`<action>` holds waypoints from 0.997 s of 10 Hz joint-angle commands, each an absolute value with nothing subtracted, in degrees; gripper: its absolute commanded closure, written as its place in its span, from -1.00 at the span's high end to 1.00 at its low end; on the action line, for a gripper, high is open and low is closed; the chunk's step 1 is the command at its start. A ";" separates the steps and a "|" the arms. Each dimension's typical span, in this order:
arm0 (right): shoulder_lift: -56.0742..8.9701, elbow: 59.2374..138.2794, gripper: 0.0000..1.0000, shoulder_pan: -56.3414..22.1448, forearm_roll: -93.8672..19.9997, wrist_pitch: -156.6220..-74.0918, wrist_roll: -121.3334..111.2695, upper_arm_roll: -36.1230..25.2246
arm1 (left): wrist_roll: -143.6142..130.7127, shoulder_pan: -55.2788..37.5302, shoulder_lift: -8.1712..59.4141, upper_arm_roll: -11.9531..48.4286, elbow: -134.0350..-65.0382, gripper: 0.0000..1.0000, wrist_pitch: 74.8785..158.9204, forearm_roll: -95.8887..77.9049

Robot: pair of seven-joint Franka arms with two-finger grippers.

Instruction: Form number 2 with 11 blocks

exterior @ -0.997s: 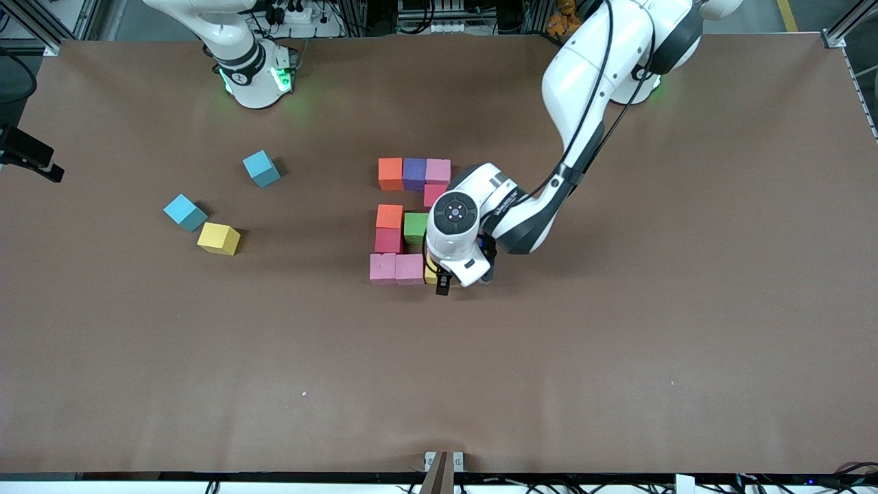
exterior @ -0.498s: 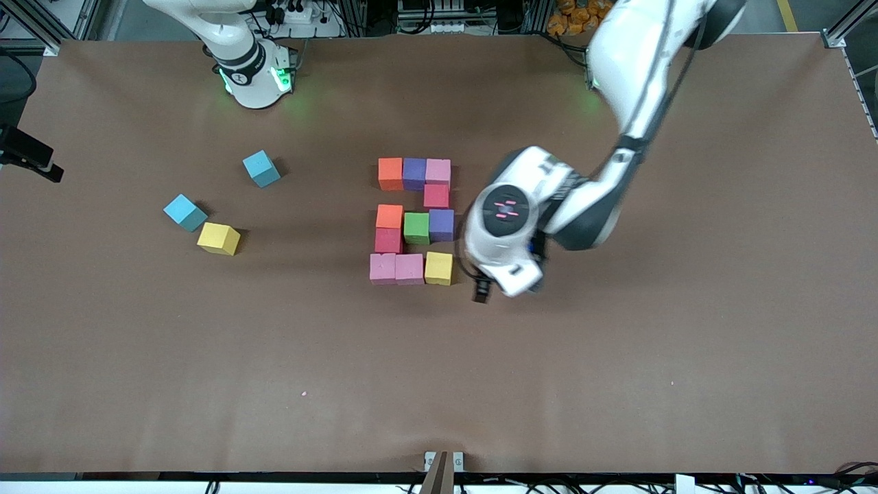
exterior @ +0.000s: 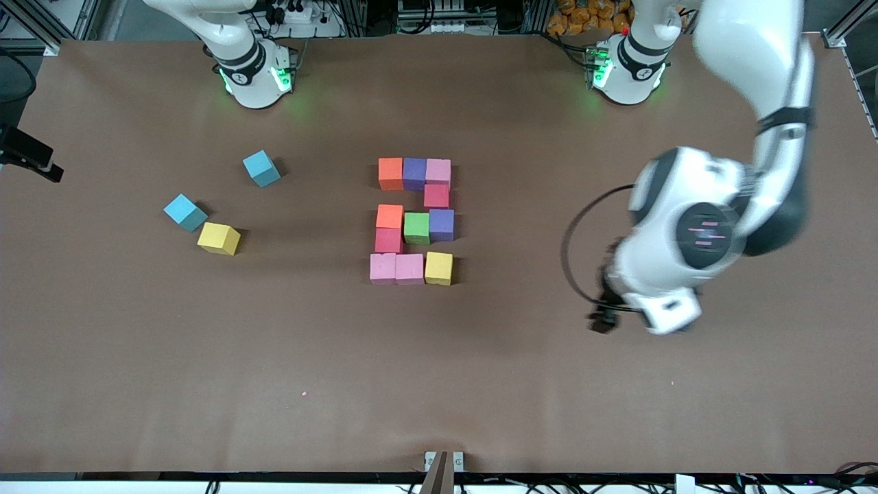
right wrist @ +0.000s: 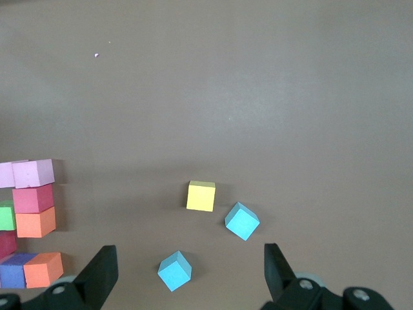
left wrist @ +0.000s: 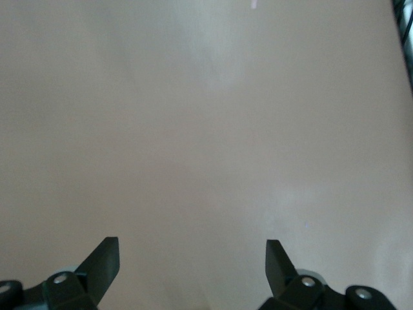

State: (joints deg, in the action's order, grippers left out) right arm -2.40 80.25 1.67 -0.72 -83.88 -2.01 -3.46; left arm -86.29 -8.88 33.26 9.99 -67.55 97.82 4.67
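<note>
Over bare table, toward the left arm's end: the left gripper [left wrist: 192, 258] hung with fingers spread and nothing between them.
Right gripper: the right gripper [right wrist: 187, 271] was likewise spread and empty, looking down on the loose cubes; that arm waited.
Number 2: the number 2 [exterior: 412, 221] lay mid-table, well apart from the left gripper, reading as three cubes across and five rows.
Blocks: the blocks [exterior: 410, 267] in it numbered eleven by my count, the yellow corner cube [exterior: 438, 267] standing a touch apart from its pink neighbour.
Spares: a second yellow cube [exterior: 219, 238] and two light-blue cubes [exterior: 260, 168] sat toward the right arm's end.
Risk: the digit looked complete; any low sweep of an arm returning across it could knock the light foam cubes out of line.
</note>
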 commanded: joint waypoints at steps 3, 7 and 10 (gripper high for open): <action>-2.37 79.72 1.00 1.93 -0.88 -83.32 -2.02 -3.34 | -68.15 1.73 18.76 12.38 -81.15 1.00 90.70 1.86; -2.37 79.72 1.00 1.93 -0.97 -83.32 -1.93 -3.34 | -55.17 2.29 -2.76 11.61 -105.60 1.00 97.20 -0.08; -2.37 79.72 1.00 1.93 -0.97 -83.32 -2.02 -3.34 | -32.27 2.20 -4.22 8.45 -100.75 1.00 96.77 0.79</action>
State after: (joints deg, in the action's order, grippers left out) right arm -2.44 80.19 1.67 -0.72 -83.88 -2.01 -3.46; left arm -42.32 1.68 -3.06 9.99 -101.57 95.75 1.57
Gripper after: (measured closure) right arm 0.000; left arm 0.000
